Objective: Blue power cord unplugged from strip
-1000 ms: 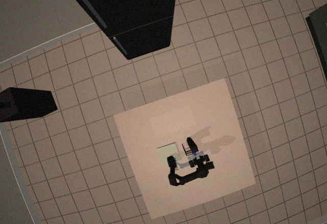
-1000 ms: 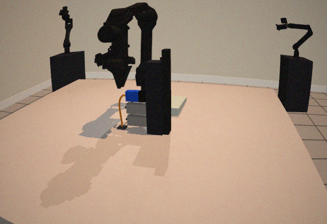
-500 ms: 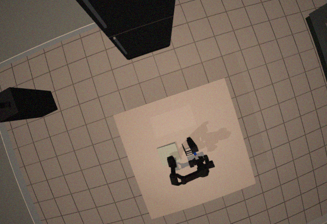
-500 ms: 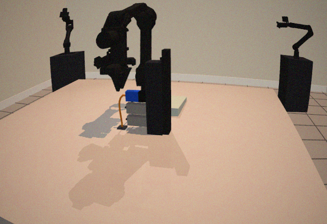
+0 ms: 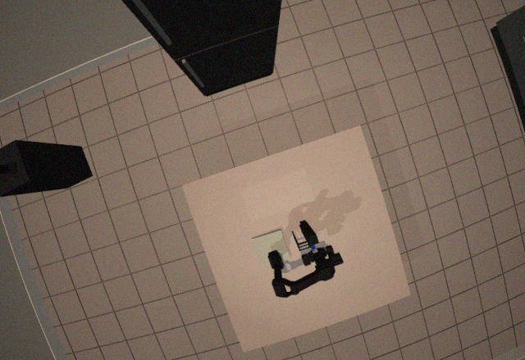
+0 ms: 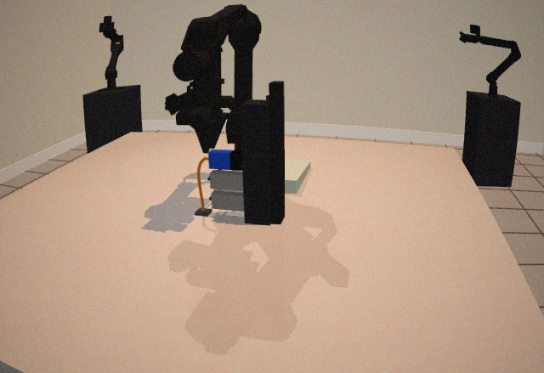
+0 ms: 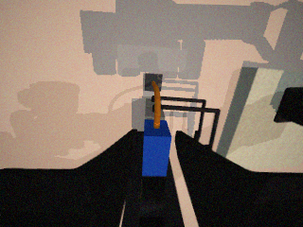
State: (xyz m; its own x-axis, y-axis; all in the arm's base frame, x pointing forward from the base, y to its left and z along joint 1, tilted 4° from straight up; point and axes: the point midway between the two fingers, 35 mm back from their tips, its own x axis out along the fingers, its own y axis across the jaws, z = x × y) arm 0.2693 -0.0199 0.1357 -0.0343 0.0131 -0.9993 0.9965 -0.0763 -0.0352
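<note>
The blue plug (image 5: 313, 247) (image 6: 221, 159) (image 7: 156, 148) sits in the top socket of the upright black power strip (image 6: 261, 162) (image 5: 307, 230). An orange cord (image 6: 201, 184) (image 7: 155, 101) runs from the plug down to a small dark block (image 6: 202, 211) on the table. Two grey plugs (image 6: 226, 180) sit in the strip below the blue one. My gripper (image 6: 207, 148) (image 7: 156, 134) (image 5: 316, 252) has come down from above and hovers just above the blue plug. Its fingers stand partly open, with a gap showing beside the plug in the wrist view.
A pale green pad (image 6: 298, 171) (image 5: 267, 241) (image 7: 258, 118) lies flat behind the strip. Two black pedestals (image 6: 111, 114) (image 6: 490, 136) with camera arms stand at the table's far corners. My arm's base (image 5: 280, 288) stands beside the pad.
</note>
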